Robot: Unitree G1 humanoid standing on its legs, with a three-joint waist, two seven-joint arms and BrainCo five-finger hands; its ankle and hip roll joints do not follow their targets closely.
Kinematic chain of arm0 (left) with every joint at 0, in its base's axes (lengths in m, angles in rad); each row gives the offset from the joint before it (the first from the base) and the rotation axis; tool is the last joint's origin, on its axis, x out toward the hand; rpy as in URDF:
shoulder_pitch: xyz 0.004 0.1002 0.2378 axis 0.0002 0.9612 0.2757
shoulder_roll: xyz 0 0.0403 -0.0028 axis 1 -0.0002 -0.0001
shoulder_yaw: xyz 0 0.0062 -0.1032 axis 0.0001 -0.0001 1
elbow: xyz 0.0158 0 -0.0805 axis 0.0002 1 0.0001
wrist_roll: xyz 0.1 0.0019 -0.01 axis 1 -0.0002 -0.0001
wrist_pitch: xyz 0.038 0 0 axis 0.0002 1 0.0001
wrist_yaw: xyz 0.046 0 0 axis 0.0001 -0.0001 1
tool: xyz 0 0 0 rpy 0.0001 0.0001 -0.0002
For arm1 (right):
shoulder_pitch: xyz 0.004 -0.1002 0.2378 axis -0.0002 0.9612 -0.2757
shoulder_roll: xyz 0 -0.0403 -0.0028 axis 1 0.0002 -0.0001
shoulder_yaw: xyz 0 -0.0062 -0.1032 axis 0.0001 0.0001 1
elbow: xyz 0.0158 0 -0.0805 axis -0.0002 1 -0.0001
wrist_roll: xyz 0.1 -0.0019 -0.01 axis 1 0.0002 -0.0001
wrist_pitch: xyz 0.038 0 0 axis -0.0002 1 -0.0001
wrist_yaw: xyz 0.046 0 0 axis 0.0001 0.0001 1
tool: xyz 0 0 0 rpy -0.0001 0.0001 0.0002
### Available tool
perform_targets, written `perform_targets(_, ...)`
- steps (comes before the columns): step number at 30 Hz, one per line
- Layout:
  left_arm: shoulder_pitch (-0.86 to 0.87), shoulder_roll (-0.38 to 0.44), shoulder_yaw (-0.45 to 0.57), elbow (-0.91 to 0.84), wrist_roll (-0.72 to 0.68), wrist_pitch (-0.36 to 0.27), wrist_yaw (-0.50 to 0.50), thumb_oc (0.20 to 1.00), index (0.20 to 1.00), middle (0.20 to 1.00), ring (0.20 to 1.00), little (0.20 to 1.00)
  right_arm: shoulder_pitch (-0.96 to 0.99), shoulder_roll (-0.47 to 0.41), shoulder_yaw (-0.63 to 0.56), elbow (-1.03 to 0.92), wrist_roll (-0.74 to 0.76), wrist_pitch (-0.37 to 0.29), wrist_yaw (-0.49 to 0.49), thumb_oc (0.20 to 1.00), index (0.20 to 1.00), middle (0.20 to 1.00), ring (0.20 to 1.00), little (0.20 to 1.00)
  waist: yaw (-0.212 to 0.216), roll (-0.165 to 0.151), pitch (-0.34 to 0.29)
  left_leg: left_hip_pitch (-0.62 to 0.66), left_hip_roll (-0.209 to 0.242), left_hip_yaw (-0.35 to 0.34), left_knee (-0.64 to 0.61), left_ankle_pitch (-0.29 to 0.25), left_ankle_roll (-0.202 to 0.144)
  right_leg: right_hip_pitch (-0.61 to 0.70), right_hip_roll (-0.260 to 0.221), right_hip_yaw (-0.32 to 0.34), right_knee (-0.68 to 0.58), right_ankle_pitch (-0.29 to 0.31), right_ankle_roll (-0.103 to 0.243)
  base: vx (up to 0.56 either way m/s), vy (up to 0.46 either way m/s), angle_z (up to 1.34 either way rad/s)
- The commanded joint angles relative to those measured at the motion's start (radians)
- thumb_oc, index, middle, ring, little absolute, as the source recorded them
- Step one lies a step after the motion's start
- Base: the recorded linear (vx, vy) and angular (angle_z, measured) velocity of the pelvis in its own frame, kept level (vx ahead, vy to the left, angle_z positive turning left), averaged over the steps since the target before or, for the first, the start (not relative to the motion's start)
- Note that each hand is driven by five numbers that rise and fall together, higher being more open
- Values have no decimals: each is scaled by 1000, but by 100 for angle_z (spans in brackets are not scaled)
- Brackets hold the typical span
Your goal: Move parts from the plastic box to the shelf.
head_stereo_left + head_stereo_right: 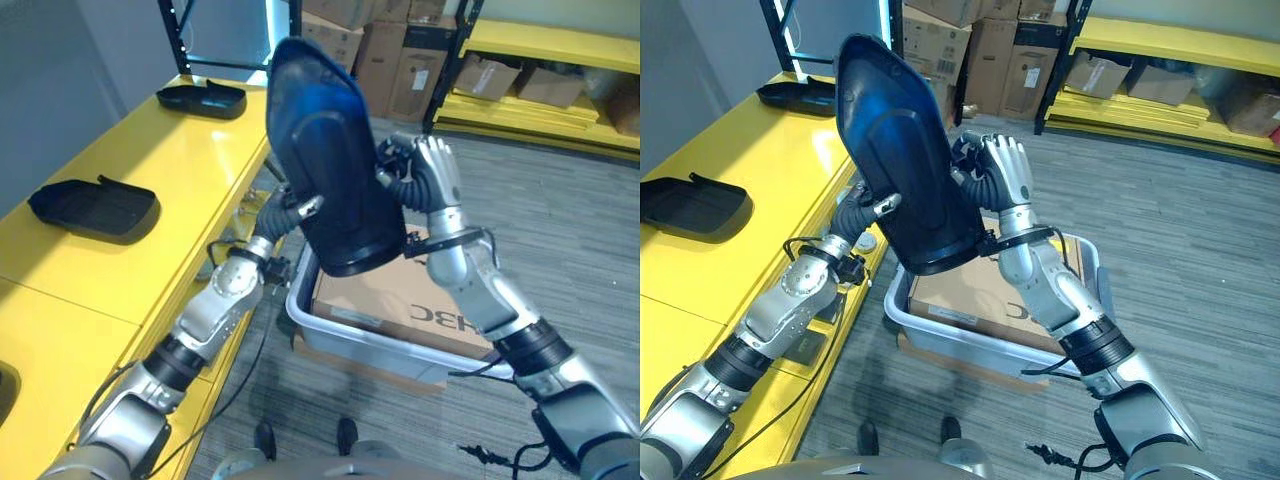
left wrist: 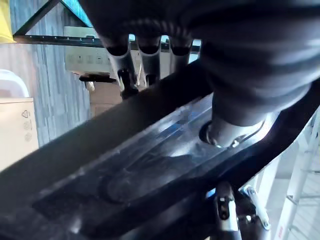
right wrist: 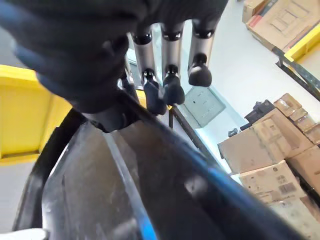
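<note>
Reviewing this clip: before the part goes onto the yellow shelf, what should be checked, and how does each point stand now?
1. Black part clear of the plastic box: ok, held above it.
2. Left hand grip: ok, fingers curled over the part's edge.
3. Right hand grip: ok, fingers curl over the opposite edge.
4. Free spot on the yellow shelf: ok, bare surface between the two parts already placed.
5. Part level for setting down: not ok, it stands nearly upright.

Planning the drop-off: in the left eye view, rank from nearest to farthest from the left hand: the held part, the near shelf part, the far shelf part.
1. Held part: gripped by left hand, above the box.
2. Near shelf part: on the yellow shelf, to the hand's left.
3. Far shelf part: farther back on the shelf.
</note>
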Motion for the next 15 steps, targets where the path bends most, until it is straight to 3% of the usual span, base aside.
perform_targets(1, -125, -86, -40, 32, 14, -150, -24, 200, 200, 200, 200, 200, -46, 89, 81, -114, 65, -112, -13, 200, 200, 200, 200, 200, 25, -14, -29, 86, 8, 1, 2, -192, 5, 64, 0, -21, 1, -133, 24, 0, 0, 0)
perform_targets(9, -119, -60, -23, -59, 100, -215, -42, 200, 200, 200, 200, 200, 14, 146, 82, -179, 91, -203, -44, 200, 200, 200, 200, 200, 25, -5, -28, 85, 8, -2, 2, -193, 4, 63, -1, -19, 1, -135, 25, 0, 0, 0)
perform_targets(15, -120, -20, -24, -100, 210, -246, -15, 200, 200, 200, 200, 200, 47, 126, 70, -230, 74, -253, -54, 200, 200, 200, 200, 200, 21, 1, -36, 82, 9, 0, 2, -195, 3, 59, -1, -16, 1, -135, 28, 12, 0, 0)
